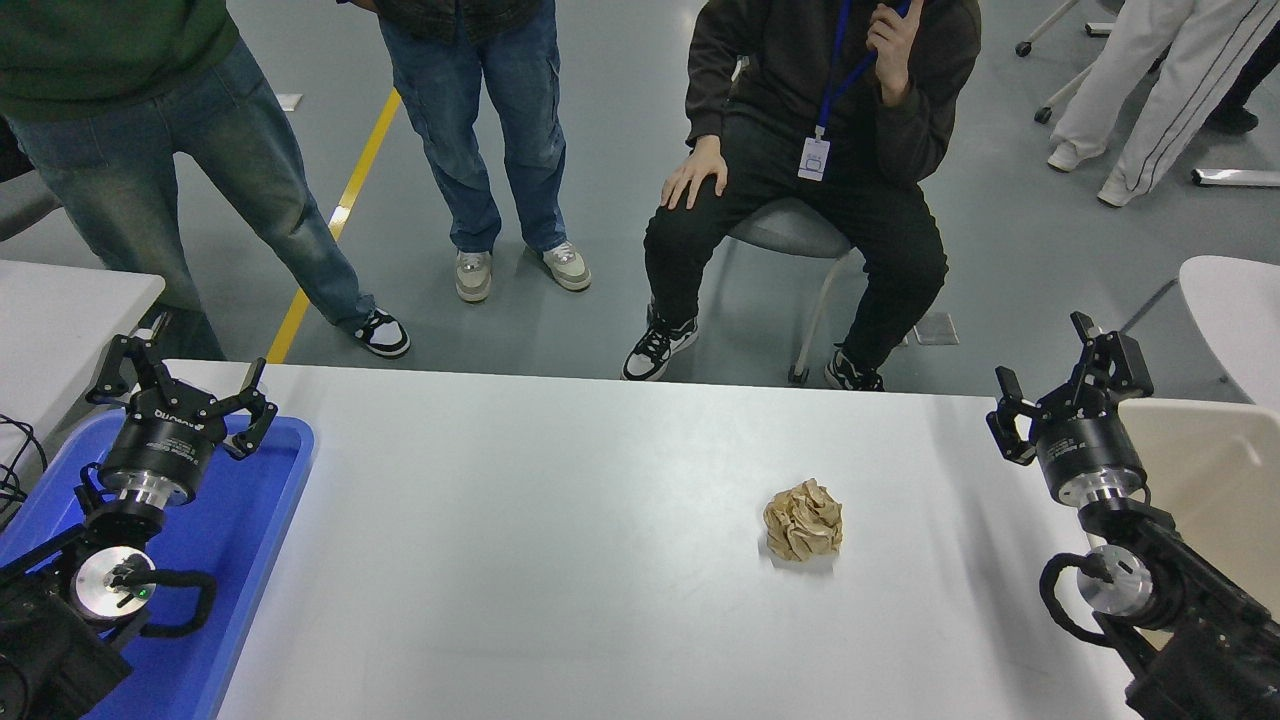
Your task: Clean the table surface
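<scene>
The wide white table surface (560,560) fills the lower middle of the head view. A crumpled ball of brown paper (803,520) lies on it, right of centre. My right gripper (1062,385) is open and empty, above the table's right edge, well to the right of the paper ball and a little farther back. My left gripper (180,385) is open and empty, parked at the lower left over the blue tray (265,500).
A beige bin (1215,470) stands just off the table's right edge, behind my right arm. A smaller white tabletop (60,310) is at the far left. A person sits on a chair (800,230) beyond the far edge; two others stand at top left.
</scene>
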